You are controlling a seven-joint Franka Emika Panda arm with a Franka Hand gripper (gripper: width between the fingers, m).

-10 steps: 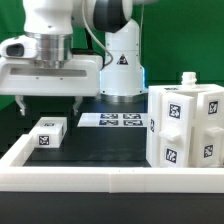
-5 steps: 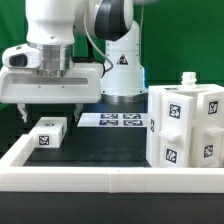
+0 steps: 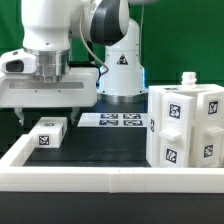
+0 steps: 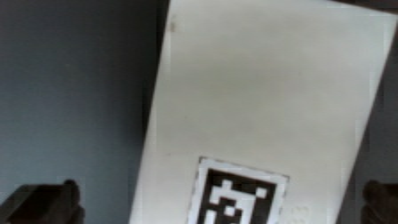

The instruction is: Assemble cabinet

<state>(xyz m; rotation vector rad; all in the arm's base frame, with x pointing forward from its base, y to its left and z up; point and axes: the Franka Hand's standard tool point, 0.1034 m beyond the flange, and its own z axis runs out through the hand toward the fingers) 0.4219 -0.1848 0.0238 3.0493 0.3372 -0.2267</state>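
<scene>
A small white cabinet part (image 3: 47, 132) with a black tag lies flat on the dark table at the exterior view's left. My gripper (image 3: 50, 112) hangs just above it, open and empty, with one finger on each side. In the wrist view the same part (image 4: 267, 90) fills the frame, tag towards the gripper (image 4: 210, 203). The dark fingertips (image 4: 45, 200) stand wide apart on either side of the part, not touching it. The large white cabinet body (image 3: 185, 125), covered in tags, stands at the exterior view's right.
The marker board (image 3: 115, 120) lies flat on the table by the robot base (image 3: 122, 70). A white raised wall (image 3: 100, 180) borders the work area at the front and the left.
The gripper has come down a little towards the small white part and shifted slightly to the exterior view's left. The parts have not moved.
</scene>
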